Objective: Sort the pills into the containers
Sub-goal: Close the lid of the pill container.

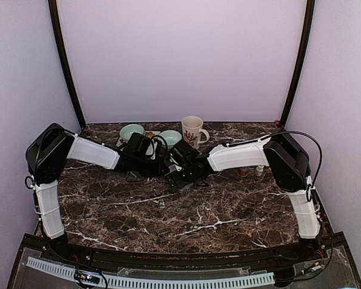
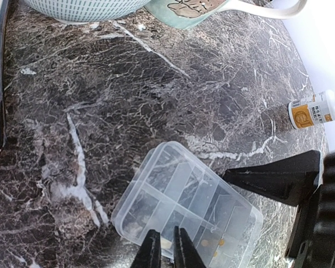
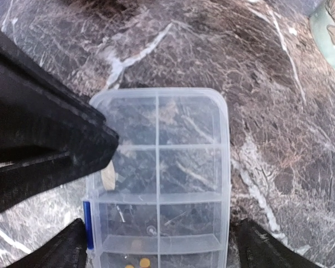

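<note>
The containers are one clear organiser box (image 2: 187, 206) lying flat on the marble table, also seen from above in the right wrist view (image 3: 162, 167). My left gripper (image 2: 166, 234) is shut on a small pale pill (image 2: 166, 244) over the box's edge compartment. In the right wrist view that pill (image 3: 108, 177) shows under the left gripper's black fingers (image 3: 50, 145). My right gripper (image 3: 159, 245) stands open, one finger on each long side of the box with a small gap. A few orange pills (image 3: 145, 262) lie in an end compartment. In the top view both grippers meet mid-table (image 1: 175, 167) and hide the box.
A pale green bowl (image 1: 131, 131), a second bowl (image 1: 170, 138) and a flowered mug (image 1: 193, 130) stand at the back. An amber pill bottle with a white cap (image 2: 315, 111) lies to the right. The right gripper's finger (image 2: 273, 178) sits close beside the box.
</note>
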Controlling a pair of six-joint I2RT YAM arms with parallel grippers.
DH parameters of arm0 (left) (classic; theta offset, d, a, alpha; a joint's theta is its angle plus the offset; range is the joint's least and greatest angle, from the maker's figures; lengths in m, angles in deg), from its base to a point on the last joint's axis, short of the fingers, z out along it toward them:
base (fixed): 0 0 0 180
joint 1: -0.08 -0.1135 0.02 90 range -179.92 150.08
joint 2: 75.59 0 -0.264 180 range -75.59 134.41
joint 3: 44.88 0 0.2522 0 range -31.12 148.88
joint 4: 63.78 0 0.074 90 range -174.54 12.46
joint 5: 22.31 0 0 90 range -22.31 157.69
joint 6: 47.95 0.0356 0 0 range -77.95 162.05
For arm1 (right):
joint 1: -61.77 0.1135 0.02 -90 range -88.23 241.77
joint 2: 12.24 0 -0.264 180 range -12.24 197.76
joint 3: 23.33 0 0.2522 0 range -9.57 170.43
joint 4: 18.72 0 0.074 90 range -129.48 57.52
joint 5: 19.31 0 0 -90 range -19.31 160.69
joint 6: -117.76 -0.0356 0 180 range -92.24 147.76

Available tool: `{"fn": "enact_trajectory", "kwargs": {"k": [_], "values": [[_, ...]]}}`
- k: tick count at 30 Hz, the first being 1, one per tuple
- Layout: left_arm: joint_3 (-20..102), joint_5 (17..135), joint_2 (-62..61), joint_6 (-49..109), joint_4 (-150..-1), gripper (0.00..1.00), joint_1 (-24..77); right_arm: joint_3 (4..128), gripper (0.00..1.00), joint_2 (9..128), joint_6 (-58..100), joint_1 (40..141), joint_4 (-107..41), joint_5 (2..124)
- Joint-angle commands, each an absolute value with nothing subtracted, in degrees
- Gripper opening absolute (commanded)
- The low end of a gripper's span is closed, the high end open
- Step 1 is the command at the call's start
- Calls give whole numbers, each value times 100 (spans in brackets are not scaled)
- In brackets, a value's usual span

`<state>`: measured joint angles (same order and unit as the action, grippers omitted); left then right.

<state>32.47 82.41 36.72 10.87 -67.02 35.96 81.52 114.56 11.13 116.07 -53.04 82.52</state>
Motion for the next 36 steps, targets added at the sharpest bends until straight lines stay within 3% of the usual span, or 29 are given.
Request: {"fn": "enact_trajectory", "kwargs": {"k": [1, 23, 36], "values": [[3229, 8253, 3607, 1063, -6925, 10, 3568, 8005, 96, 11177, 1176, 11559, -5430, 8166], [3304, 8199, 3592, 1105, -7060, 10, 3568, 7366, 95, 10429, 987, 11486, -5264, 8257], [3329, 8232, 3564, 1077, -7086, 10, 3568, 7357, 94, 10591, 965, 11630, -5381, 8098]]}}
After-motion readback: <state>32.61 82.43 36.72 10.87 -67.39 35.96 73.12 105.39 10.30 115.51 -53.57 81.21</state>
